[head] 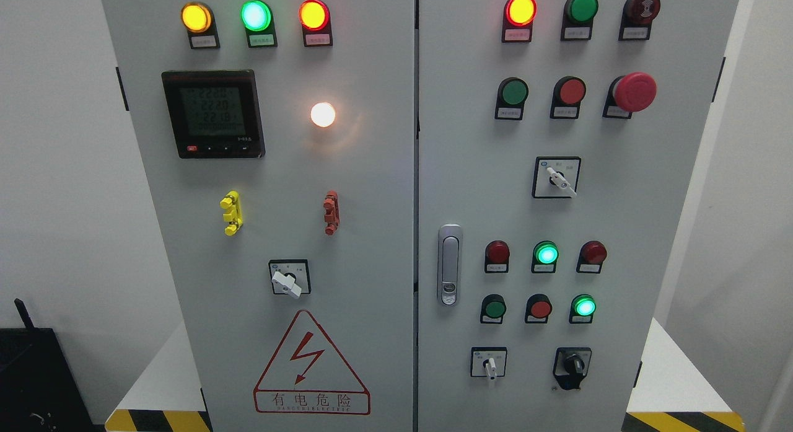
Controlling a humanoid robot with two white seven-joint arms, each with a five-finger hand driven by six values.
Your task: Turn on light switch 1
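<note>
Facing the cabinet [372, 246] head-on; neither hand in view, so finger state unknown and no nearer arm. Can't tell which knob is switch 1; labels unreadable.

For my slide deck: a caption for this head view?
Grey two-door control cabinet with lit indicator lamps; no robot hand in view.

- There is only one view, from the camera on the robot's head.
- It faces straight to the grey cabinet [372, 233], from near; both doors fill the picture.
- It looks a little downward: the striped base [155, 419] shows at 7 o'clock and 5 o'clock.
</note>
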